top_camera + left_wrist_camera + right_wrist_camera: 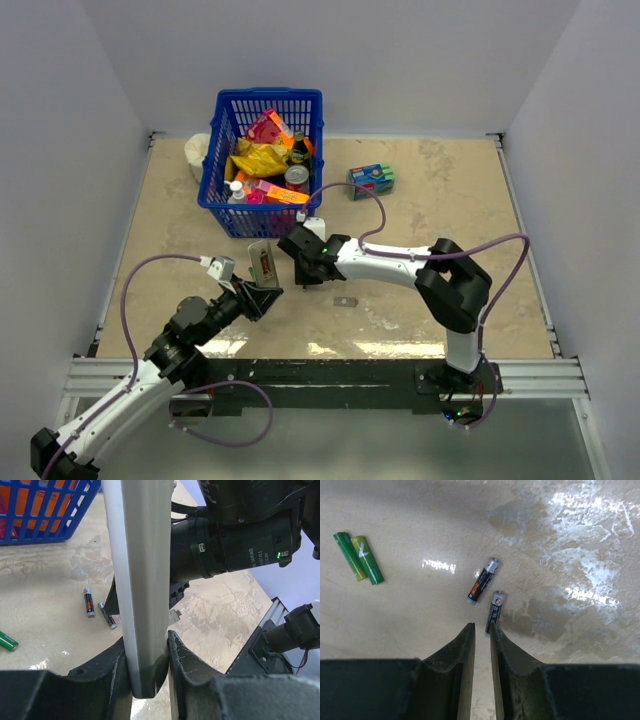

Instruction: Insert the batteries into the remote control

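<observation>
Remote control (142,580), grey and slim, stands almost upright in my left gripper (145,656). My two fingers are clamped on its lower end and the long plain face rises out of the top of the wrist view. From above, the same bar (262,262) sits tilted a little in front of the blue basket (270,94).

My right gripper (482,630) hangs low over the marbled table (580,540), its jaws drawn to a narrow slit with nothing between them. The two dark batteries (482,581) lie on the table just ahead of my fingertips, side by side but apart, pale caps pointing away from me. The nearer battery (495,611) has its dark end right at the slit. I cannot tell whether a fingertip touches it.

A bright green pair of batteries (359,558) lies well off to one side, the two touching each other. A small grey piece (345,300), perhaps the cover, lies flat near my right arm.
</observation>
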Tool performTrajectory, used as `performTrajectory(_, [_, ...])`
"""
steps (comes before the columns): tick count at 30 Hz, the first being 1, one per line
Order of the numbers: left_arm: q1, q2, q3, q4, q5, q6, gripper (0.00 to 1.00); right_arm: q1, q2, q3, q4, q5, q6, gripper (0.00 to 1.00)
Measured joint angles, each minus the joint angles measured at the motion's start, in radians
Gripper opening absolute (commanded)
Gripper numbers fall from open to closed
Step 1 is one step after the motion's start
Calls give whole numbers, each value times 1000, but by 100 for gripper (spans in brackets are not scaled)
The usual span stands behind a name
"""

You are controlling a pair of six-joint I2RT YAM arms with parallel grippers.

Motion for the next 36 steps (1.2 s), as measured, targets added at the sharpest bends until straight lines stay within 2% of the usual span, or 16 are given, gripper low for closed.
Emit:
performTrajectory(16, [0,-13,0,-8,-3,3,0,13,52,32,-9,117,7,20])
performTrajectory(36, [0,-13,0,-9,-6,10,0,34,84,-1,45,173,9,16])
